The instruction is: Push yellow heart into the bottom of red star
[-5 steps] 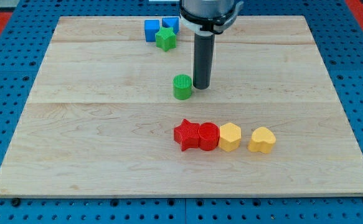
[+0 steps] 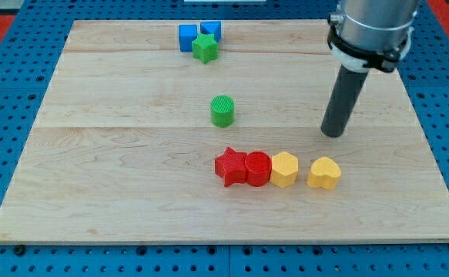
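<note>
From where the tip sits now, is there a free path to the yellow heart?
Probably yes. My tip sits just above the yellow heart in the view, with bare board between them; the yellow hexagon lies off to its left.

On the surface, a touching row runs from 9 to 3 o'clock: red star, red cylinder, yellow hexagon. Just apart at 3 o'clock lies the yellow heart, my tip at its 12 o'clock.
</note>
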